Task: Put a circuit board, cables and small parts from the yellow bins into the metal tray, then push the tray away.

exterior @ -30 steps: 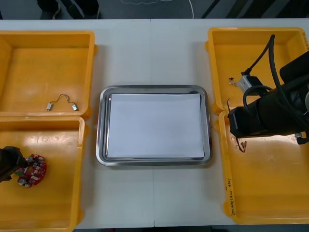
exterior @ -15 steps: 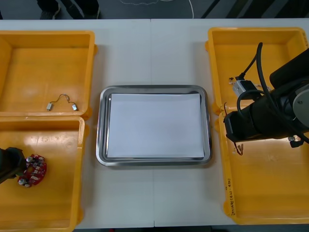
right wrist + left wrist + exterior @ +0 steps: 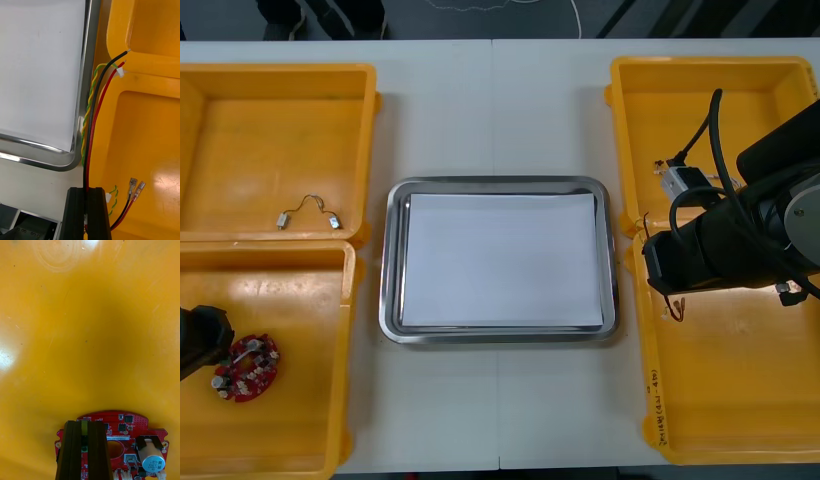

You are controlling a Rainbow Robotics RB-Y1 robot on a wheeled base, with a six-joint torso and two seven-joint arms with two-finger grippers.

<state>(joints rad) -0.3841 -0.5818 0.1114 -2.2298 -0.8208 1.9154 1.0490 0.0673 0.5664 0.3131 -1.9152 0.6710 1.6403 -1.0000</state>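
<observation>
On your left, the left claw is clamped tight on a part of the round red circuit board. The board, studded with small components, sits low in the near left bin, a glossy yellow plastic tub. In the far left bin, two small metal parts joined by a thin wire lie untouched. The metal tray in the middle is a shiny rounded rectangle with a white sheet inside, and nothing rests on it yet. By my reading you are at the very start: two pickups in hand, no delivery made, and the push to come. On your right, the right claw pinches a bundle of cables, black, red and a twisted yellow-green pair. They are strung along the wall of the near right bin, just beside the tray's rim. Another small metal part waits in the far right bin.
</observation>
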